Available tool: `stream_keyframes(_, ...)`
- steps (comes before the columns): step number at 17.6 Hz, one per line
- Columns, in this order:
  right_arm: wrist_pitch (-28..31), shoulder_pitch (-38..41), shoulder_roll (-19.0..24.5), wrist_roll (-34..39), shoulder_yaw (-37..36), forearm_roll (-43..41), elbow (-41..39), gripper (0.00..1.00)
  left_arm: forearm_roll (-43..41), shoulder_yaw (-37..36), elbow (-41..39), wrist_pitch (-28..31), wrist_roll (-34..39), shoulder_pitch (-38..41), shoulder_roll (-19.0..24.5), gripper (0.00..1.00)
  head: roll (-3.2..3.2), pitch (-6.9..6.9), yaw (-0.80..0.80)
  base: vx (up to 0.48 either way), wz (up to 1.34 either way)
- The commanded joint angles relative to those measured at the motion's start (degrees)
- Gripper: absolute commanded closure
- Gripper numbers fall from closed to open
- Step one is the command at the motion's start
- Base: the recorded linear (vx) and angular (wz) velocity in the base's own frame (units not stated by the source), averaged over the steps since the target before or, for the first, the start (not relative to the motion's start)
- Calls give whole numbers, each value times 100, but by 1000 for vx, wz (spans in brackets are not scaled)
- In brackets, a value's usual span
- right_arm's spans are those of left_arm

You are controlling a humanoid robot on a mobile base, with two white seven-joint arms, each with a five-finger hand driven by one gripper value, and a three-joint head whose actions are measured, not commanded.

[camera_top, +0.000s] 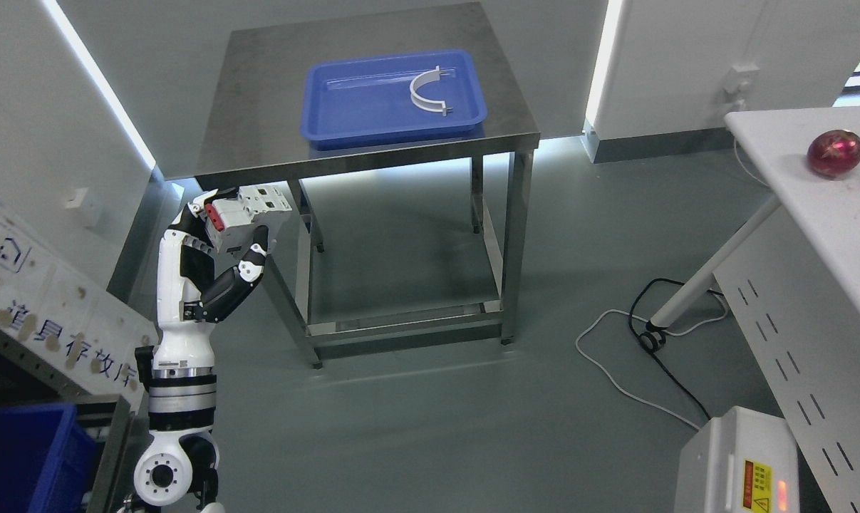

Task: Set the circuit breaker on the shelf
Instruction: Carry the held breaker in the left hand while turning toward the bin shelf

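Head view. At left of centre we see the left hand, raised on its white-and-black arm from the lower left, with fingers curled around the circuit breaker, a white block with a red face. The breaker sits just below the front left corner of the steel table. On the tabletop, upper centre, we note a blue tray holding a white curved bracket. A shelf with printed labels and a blue bin occupy the lower left. At upper right, a red egg-shaped object rests on a white table.
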Motion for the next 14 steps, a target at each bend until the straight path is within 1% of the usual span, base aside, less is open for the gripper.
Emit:
stream_keyframes(1,-193,87,-100,-1,0,-4,-8,0,0,-180,-39,-92,-120,-69,97,88,0,0,0,-360,382)
stream_keyframes(8,-193,96,-100,-1,0,5,1,0,9,-101,-39,-93,-120,-200,97,88,0,0,0,-310,239)
stream_keyframes(10,-193,96,-100,-1,0,-4,1,0,9,-49,-39,152,-129,-681,97,88,0,0,0,-296,46)
stream_keyframes(12,-193,87,-100,-1,0,-4,1,0,9,-31,-39,634,-120,-1034,97,88,0,0,0,-287,-20)
stream_keyframes(13,-193,87,-100,-1,0,5,1,0,9,-22,-39,872,-129,-1105,97,88,0,0,0,-312,-41)
stream_keyframes(14,-193,87,-100,-1,0,5,1,0,9,-22,-39,918,-129,-1132,97,88,0,0,0,-280,-45)
